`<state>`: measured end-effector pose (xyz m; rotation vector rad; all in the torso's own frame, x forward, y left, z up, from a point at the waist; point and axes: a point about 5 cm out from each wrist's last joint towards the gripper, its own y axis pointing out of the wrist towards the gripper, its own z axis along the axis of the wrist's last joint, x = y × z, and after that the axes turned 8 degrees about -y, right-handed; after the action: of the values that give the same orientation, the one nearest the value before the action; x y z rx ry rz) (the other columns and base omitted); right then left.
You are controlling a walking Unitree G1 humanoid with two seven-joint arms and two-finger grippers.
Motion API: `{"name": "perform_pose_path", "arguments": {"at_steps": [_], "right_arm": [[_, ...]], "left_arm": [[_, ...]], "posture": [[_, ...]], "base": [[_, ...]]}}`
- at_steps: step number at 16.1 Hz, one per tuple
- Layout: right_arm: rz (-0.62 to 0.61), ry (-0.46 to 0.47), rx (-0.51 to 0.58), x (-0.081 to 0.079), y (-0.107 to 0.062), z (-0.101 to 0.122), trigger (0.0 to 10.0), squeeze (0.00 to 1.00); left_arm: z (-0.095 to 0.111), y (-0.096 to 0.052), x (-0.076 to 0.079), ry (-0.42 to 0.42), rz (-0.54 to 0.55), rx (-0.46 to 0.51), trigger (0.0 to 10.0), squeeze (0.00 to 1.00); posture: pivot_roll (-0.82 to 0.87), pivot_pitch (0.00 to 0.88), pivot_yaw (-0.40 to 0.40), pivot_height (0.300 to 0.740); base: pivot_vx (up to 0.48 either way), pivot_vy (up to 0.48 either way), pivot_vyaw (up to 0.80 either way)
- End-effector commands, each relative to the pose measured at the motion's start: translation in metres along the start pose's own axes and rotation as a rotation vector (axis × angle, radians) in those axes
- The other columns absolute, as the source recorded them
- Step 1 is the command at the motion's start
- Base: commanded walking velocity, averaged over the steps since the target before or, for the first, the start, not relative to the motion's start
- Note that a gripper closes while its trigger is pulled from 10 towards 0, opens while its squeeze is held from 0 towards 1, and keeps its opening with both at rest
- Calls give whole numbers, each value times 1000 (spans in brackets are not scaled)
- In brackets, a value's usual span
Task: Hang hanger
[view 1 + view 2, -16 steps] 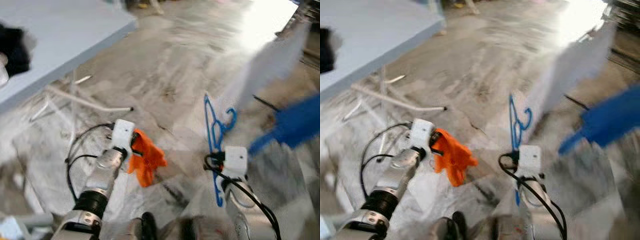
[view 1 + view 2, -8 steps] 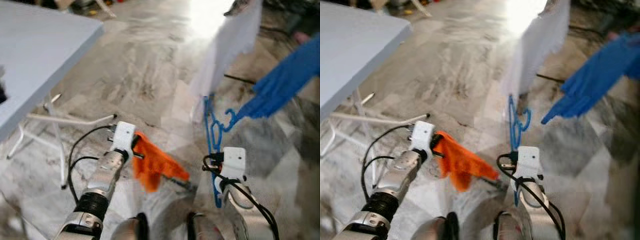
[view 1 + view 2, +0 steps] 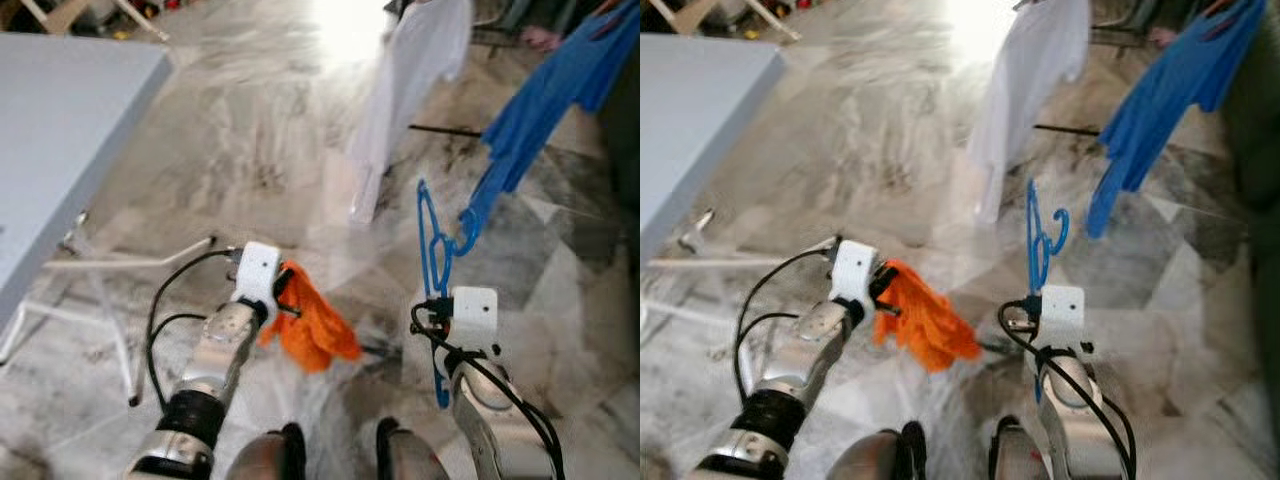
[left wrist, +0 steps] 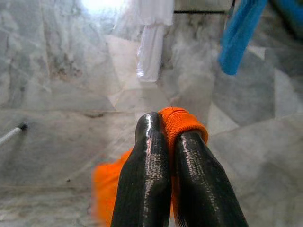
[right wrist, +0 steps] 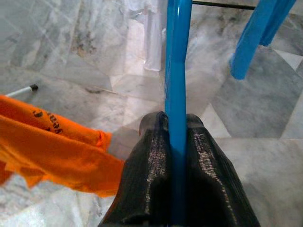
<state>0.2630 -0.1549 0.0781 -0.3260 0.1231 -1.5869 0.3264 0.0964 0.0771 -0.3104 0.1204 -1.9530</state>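
Observation:
A blue plastic hanger (image 3: 434, 252) stands upright over the marble floor, hook to the right, with my right gripper (image 5: 176, 126) shut on its lower bar. An orange garment (image 3: 312, 322) hangs bunched from my left gripper (image 4: 165, 135), which is shut on a fold of it. Both arms are held out low in front of me, the left gripper (image 3: 280, 292) left of the hanger and level with the right gripper (image 3: 438, 312).
A white garment (image 3: 405, 78) and a blue garment (image 3: 548, 92) hang ahead over a dark rail (image 3: 445, 129). A grey folding table (image 3: 60, 130) stands to the left, its white leg bar (image 3: 130, 262) low across the floor. Open marble floor lies between.
The camera has swung, bringing the hanging white and blue garments nearer and sharper and pushing the table left. Both grippers keep their hold; the orange garment has swung a little.

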Motion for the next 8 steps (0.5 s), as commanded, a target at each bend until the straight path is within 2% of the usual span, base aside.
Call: {"name": "perform_pose_path", "arguments": {"at_steps": [1, 2, 4, 8], "right_arm": [[-20, -2, -13, 6, -4, -4, 10000, 0], [-21, -9, -12, 7, -3, -4, 10000, 0], [-16, -32, 7, 8, -3, -1, 10000, 0], [-18, -36, 21, 10, -3, 3, 10000, 0]], "left_arm": [[-4, -2, 4, -21, -20, -8, 10000, 0], [-5, -2, 5, -27, -26, -13, 10000, 0], [-6, -1, 9, -38, -41, -16, 10000, 0], [-8, 0, 16, -58, -60, -19, 10000, 0]], "posture": [[-134, 250, 74, 740], [-135, 248, 72, 740], [-139, 244, 67, 740], [-154, 241, 50, 740]], "base": [[0, 0, 0], [0, 0, 0], [0, -321, 0], [0, -360, 503]]}}
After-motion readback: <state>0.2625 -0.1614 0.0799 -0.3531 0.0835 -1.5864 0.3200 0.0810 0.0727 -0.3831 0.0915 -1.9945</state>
